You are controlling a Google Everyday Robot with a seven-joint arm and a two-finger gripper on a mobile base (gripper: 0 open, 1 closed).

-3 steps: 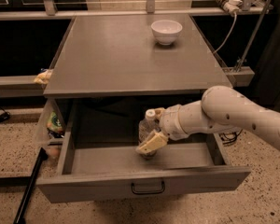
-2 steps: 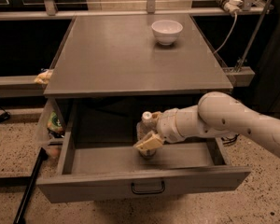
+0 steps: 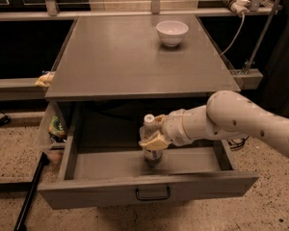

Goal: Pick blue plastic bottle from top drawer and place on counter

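The top drawer [image 3: 111, 186] stands pulled open below the counter [image 3: 135, 57]. The blue plastic bottle [image 3: 150, 134], clear with a white cap, stands upright inside the drawer near its middle. My gripper [image 3: 154, 131] reaches in from the right on a white arm and has its tan fingers [image 3: 154, 141] on either side of the bottle's upper body, shut on it. The bottle's base [image 3: 151, 158] is still down inside the drawer.
A white bowl [image 3: 172, 32] sits near the counter's back edge, right of centre. A dark bail handle [image 3: 153, 193] is on the drawer front. A bin with colourful packets [image 3: 55, 129] hangs at the left. Cables and a rail [image 3: 241, 13] run at the right.
The gripper and arm have hardly moved, with the bottle between the fingers. The bottle still sits in about the same place in the drawer.
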